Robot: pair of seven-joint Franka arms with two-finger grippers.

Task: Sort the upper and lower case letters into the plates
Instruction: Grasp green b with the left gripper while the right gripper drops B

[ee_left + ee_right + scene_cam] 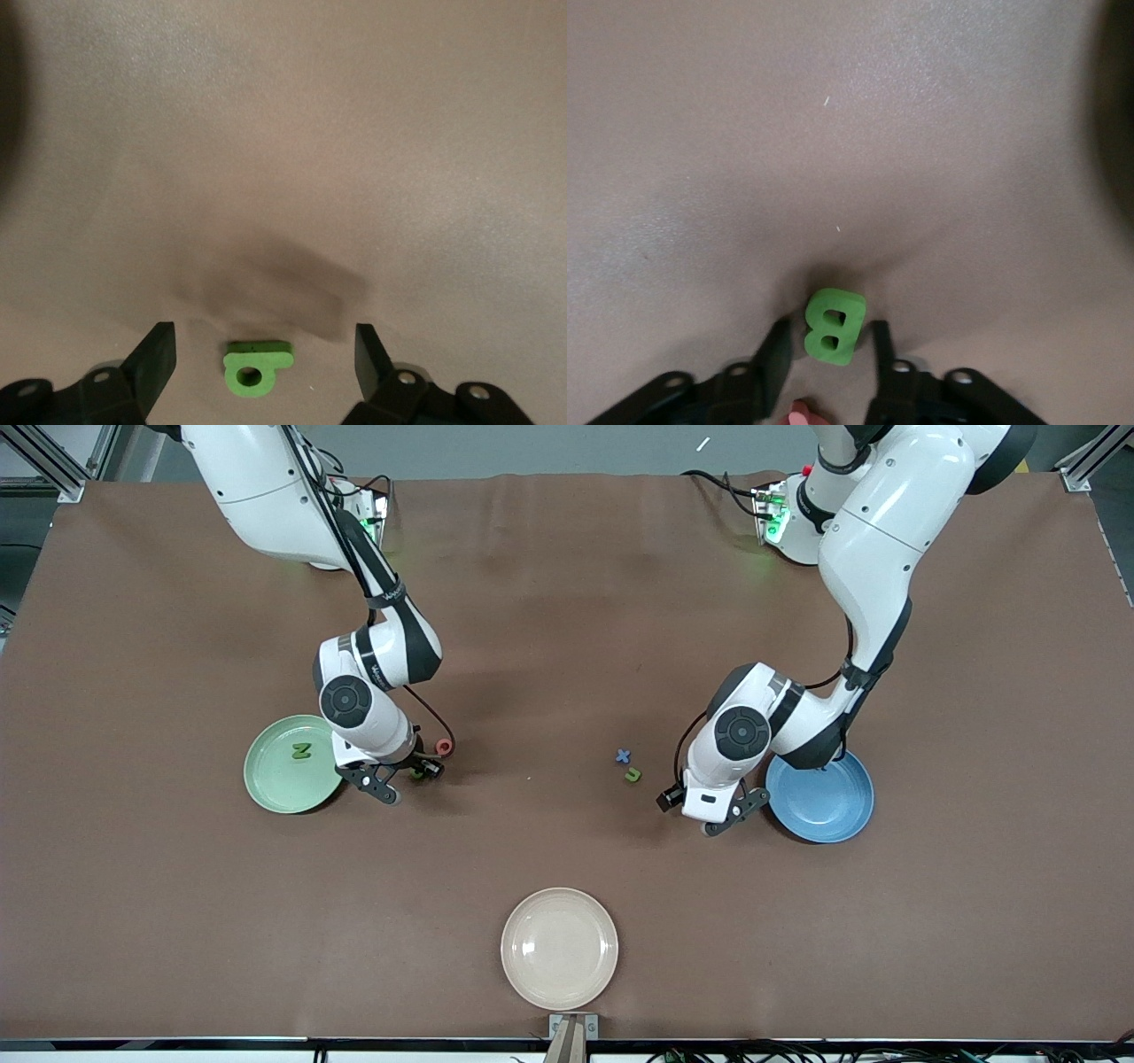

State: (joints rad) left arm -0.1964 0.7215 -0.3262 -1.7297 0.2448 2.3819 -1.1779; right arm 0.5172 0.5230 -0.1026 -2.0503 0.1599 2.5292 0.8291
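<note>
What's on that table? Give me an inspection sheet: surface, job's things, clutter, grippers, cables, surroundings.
Surface: brown table cover, lightly creased.
Job's things: pale green plate holds one green letter, N or Z; blue plate, blue letter on it partly hidden by the arm; on the cover, green B, red ring-shaped letter, blue x, green u, green one-looped letter.
Clutter: cream plate, nothing on it.
Grippers: right gripper low around the green B beside the pale green plate; left gripper open, straddling the green one-looped letter beside the blue plate.
Cables: black cable at the right arm's wrist; more at the bases.
Surroundings: aluminium frame at the corners.
</note>
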